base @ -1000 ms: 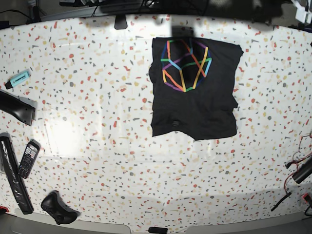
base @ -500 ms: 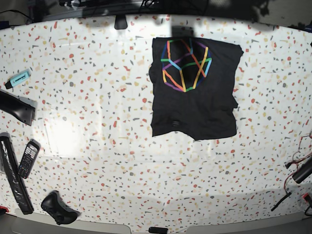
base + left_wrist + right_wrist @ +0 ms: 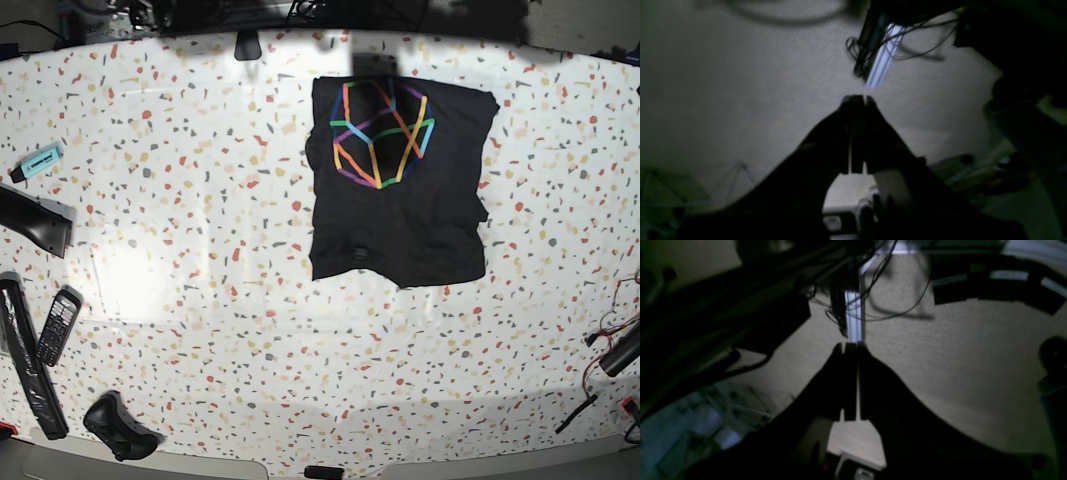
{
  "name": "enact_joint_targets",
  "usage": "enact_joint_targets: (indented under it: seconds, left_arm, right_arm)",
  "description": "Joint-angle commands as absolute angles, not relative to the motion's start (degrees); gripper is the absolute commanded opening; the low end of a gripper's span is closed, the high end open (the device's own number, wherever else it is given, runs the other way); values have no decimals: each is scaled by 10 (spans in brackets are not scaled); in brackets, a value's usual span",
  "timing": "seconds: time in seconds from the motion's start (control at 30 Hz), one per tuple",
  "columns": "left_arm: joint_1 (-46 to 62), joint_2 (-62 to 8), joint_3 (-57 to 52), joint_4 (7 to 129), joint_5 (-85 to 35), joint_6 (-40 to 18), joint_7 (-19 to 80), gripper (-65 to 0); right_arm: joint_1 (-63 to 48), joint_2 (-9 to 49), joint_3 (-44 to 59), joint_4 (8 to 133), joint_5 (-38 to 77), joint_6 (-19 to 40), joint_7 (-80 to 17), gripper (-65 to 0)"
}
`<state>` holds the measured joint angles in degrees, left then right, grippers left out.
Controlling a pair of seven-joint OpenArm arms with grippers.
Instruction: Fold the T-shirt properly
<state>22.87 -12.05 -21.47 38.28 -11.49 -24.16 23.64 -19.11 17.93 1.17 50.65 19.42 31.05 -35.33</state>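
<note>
The T-shirt (image 3: 430,220) lies on the desk (image 3: 220,380), folded into a compact, roughly square packet just above the centre of the base view. No contact with it was found. Change noted: one second ago a pale part of an arm showed at the upper right corner of the base view; it is gone from there, while dark machinery has come into sight at the upper left edge. The packet itself has not shifted. In my judgement the arms are parking and the folding is finished or very nearly so.

Left gripper (image 3: 858,100): jaws together, nothing held. Right gripper (image 3: 850,348): likewise closed and empty. Both wrist views look onto a dim grey surface (blurred in places).

Material: matt black, soft-looking cloth, with a faceted print (image 3: 380,130) of thin rainbow lines facing up. Outline: top edge fairly straight, bottom edge wavy, a small bump on the left and a small point jutting out on the right (minor faults, in my opinion). The desk is smooth and pale, speckled like terrazzo. Should neater edges be required, a light tuck would probably serve; a heavy pull could loosen the layers.
</note>
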Motion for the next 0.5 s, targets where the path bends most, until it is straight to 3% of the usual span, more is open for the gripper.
enact_joint_targets:
  seconds: [0.0,0.2,0.47]
  left_arm:
    - [225,-123,-209,380,-114,-236,234,-650]
    - [160,-87,-202,335,-57,-230,201,-650]
    - [135,-75,-202,315,-54,-214,182,-650]
  right_arm:
    - [-178,185,-4,493,197,314,-346,-650]
    - [-99,155,-41,386,197,304,-321,-650]
    - [-79,133,-41,371,190,304,-310,-650]
